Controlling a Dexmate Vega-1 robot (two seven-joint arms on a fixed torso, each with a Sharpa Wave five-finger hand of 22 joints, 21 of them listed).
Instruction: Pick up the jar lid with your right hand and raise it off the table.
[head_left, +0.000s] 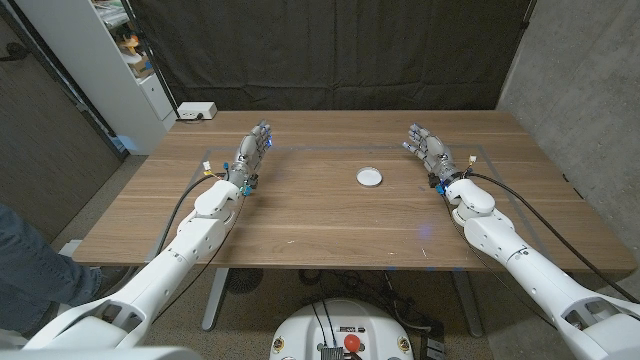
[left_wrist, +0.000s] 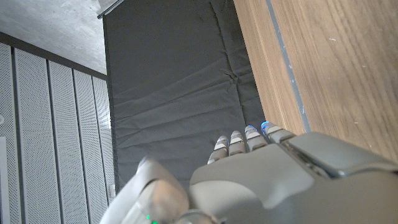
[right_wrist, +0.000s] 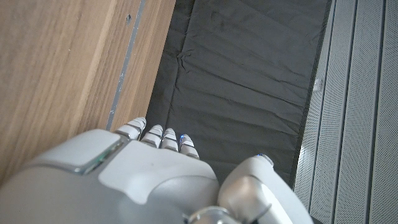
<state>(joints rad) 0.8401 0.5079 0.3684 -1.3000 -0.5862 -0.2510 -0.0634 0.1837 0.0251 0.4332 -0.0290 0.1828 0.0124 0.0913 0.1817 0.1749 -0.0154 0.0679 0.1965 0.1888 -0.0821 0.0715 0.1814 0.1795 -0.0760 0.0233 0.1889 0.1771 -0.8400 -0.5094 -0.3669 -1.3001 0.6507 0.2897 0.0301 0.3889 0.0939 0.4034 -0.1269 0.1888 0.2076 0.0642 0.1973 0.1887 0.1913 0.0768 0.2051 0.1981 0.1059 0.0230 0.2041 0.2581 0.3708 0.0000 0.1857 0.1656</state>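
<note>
White jar lid (head_left: 369, 177) found lying flat on desk (head_left: 320, 230), mid-desk, well apart from both hands; not yet grasped. Right hand (head_left: 427, 148) stood on edge beside lid, fingers (right_wrist: 163, 138) open, nothing held; approach judged pending. Left hand (head_left: 254, 148) likewise clear but moving, fingers open, nothing held.

The jar lid (head_left: 369, 177) is white, and it sits on a brown wooden table (head_left: 320, 225) with a thin blue line drawn on it. The left hand (head_left: 253, 147) and the right hand (head_left: 428, 150) are grey and silver, on white arms. The curtain (head_left: 330, 50) behind is black.
</note>
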